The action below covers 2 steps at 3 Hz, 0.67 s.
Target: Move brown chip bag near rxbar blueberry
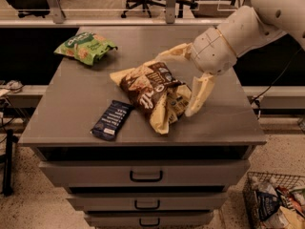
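Brown chip bag (152,94) edge behind gripper (174,86)

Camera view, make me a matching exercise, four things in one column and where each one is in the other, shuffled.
1. brown chip bag
2. rxbar blueberry
3. green chip bag
4. tool

A. back left corner of the cabinet top
B. open, spread over the brown chip bag's right side
C. middle of the top
D. front left, near the edge

Pairs: 1-C, 2-D, 3-A, 4-B
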### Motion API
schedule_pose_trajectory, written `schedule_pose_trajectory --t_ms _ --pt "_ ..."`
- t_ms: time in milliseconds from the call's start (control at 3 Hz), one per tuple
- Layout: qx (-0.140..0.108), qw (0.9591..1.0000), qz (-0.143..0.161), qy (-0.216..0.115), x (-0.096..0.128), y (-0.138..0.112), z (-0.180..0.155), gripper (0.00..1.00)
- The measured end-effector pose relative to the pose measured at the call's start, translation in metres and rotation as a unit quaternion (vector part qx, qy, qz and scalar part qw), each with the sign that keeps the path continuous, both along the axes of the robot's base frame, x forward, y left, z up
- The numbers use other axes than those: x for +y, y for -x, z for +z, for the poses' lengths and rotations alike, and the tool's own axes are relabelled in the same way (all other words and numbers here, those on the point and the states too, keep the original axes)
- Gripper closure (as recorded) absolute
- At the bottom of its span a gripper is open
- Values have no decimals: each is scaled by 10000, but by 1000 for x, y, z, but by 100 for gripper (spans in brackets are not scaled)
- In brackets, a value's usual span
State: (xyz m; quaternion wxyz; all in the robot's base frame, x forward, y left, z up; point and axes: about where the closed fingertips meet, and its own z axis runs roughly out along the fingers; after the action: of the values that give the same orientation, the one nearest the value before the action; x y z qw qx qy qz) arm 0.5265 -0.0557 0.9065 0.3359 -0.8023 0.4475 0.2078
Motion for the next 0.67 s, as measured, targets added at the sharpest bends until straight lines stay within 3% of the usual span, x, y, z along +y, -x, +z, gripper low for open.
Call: schedule_pose_trajectory --t_ms 333,667 --pt "-51 9992 -392 100 -28 -14 11 0" --pt "-107 9932 -1155 36 -82 -36 33 0"
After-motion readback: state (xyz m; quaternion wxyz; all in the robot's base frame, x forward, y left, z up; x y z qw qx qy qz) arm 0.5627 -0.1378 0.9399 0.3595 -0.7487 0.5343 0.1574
